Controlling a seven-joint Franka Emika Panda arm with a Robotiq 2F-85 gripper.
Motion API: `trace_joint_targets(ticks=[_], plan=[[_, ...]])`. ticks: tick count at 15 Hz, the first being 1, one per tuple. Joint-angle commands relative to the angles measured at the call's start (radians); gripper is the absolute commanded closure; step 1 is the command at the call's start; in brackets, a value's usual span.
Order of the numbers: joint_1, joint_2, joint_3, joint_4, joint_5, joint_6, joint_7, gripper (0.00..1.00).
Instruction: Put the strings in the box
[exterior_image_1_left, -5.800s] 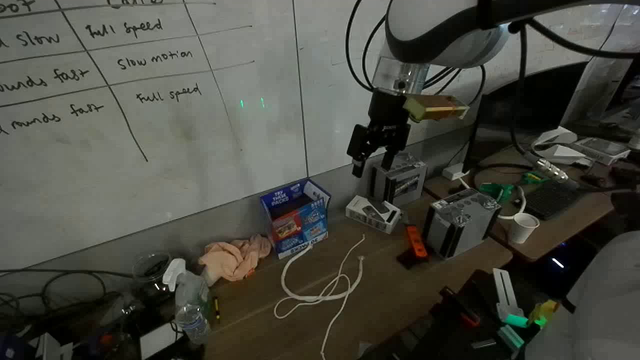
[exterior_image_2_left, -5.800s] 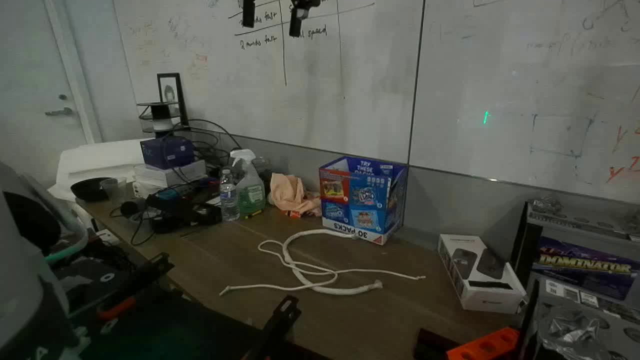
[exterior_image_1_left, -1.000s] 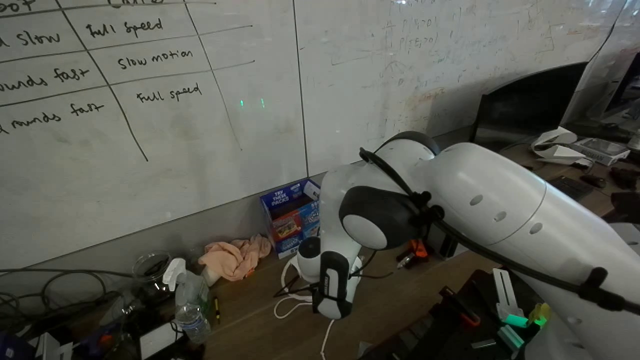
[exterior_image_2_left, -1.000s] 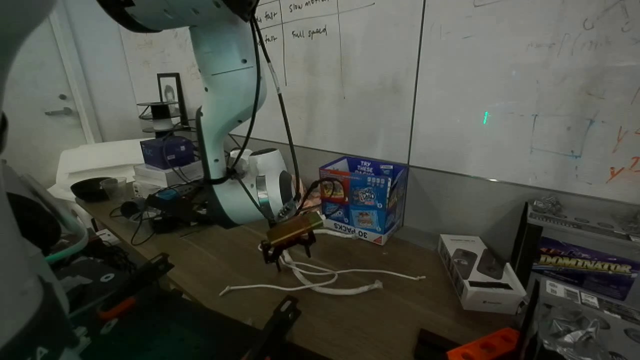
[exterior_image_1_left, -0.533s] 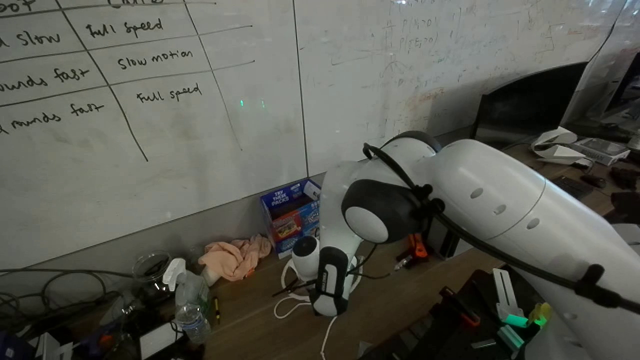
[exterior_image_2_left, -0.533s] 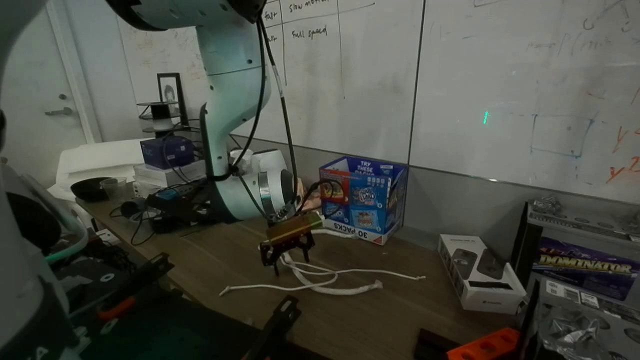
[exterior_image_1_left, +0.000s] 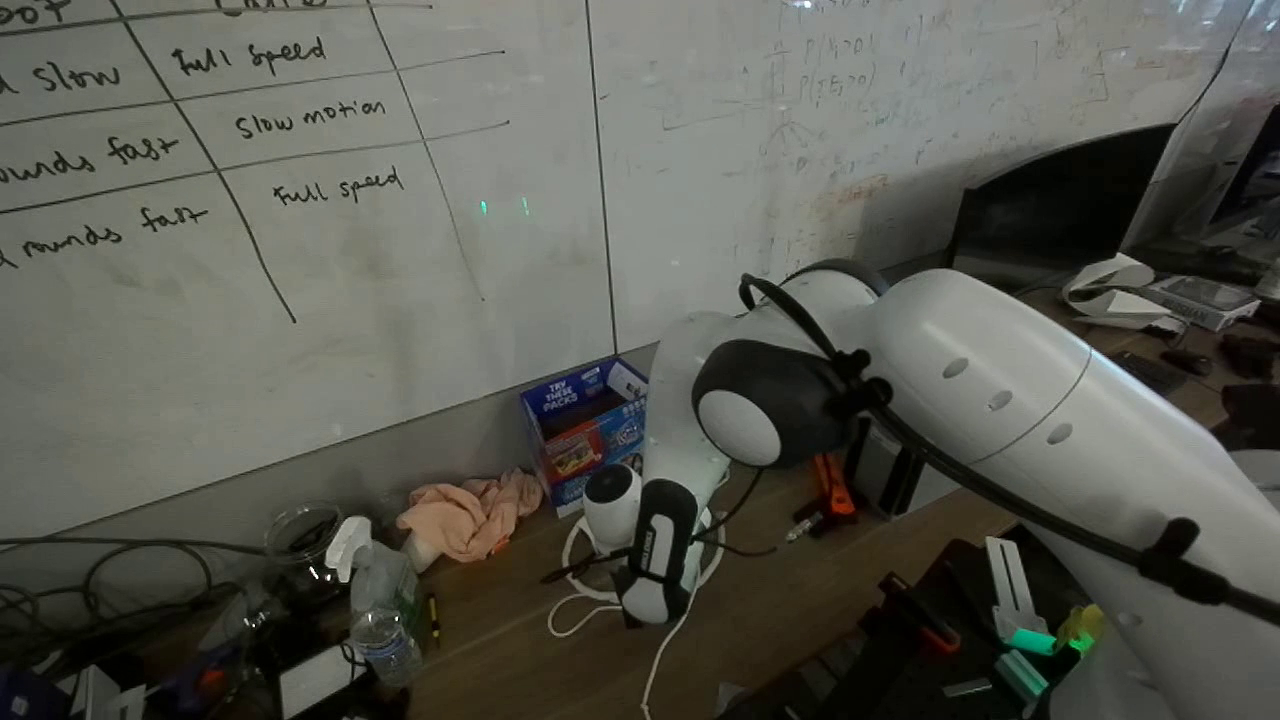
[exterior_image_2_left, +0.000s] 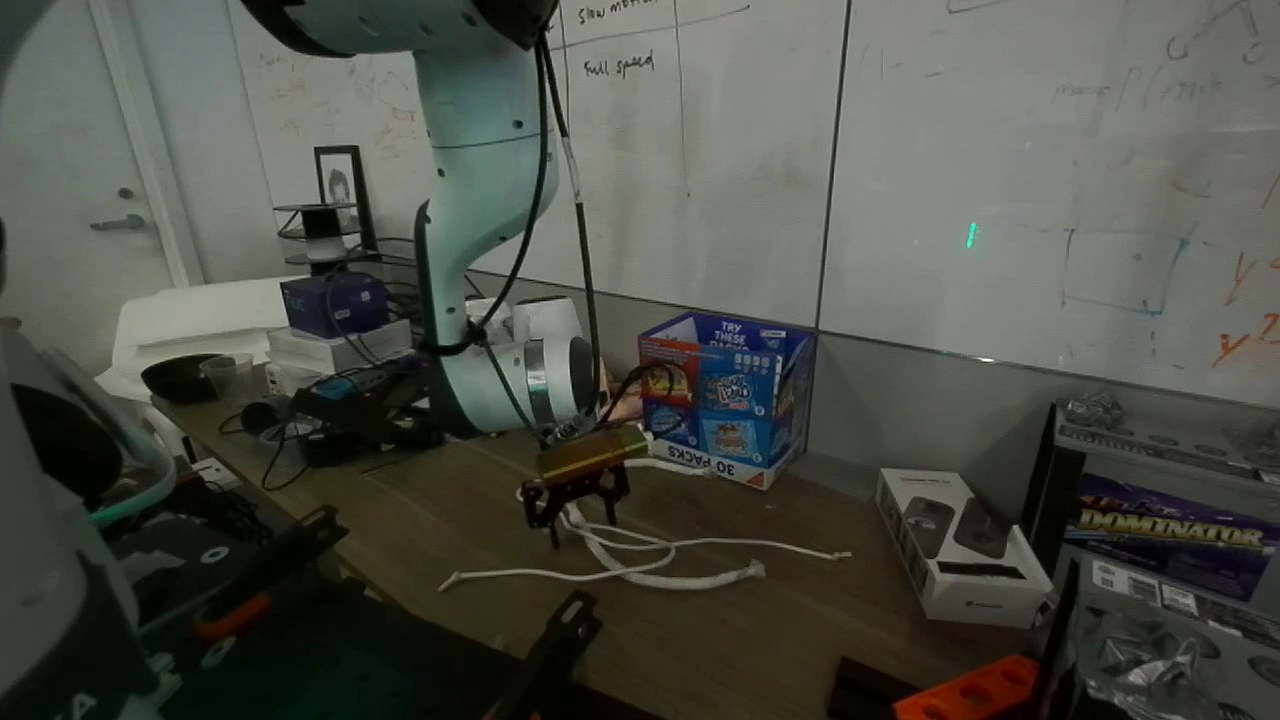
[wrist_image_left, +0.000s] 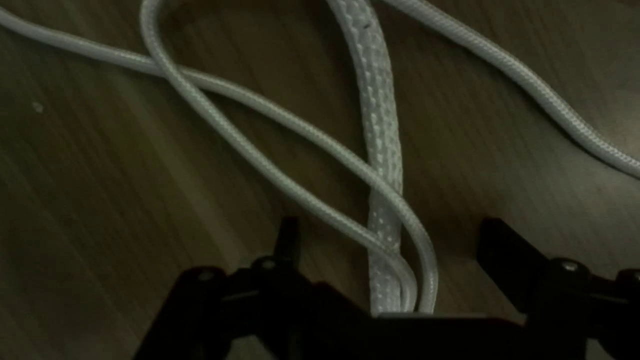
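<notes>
White braided cords (wrist_image_left: 384, 140): outside and in front of the blue "30 PACKS" carton (exterior_image_2_left: 712, 395). Jaws: parted astride them, gripping nothing. Step, apparently: grasping. Next, likely: you close, then lift above carton.

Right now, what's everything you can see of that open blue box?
The blue box is open-topped, apparently cardboard, and upright on the table. A red panel, product pictures and an upside-down "30 PACKS" mark its front; "TRY THESE PACKS" shows inside its back wall. Its interior looks dark. It stands beside the peach cloth; a thick white cord ends near its foot, contact unclear.
</notes>
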Motion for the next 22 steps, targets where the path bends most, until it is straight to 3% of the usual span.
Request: trace_joint_targets(ticks=[1,6,9,16,22], plan=[[-0.045,-0.002,0.039,0.024,-0.019,-0.031,-0.007,0.41],[-0.072,-0.012,0.054,0.030,-0.015,-0.055,-0.007,0.77],[-0.093,-0.035,0.069,0.036,0.001,-0.148,-0.003,0.97],[-0.130,-0.235,0.114,0.010,0.036,-0.352,0.024,0.97],[-0.143,-0.434,0.142,0.071,0.133,-0.434,0.126,0.97]])
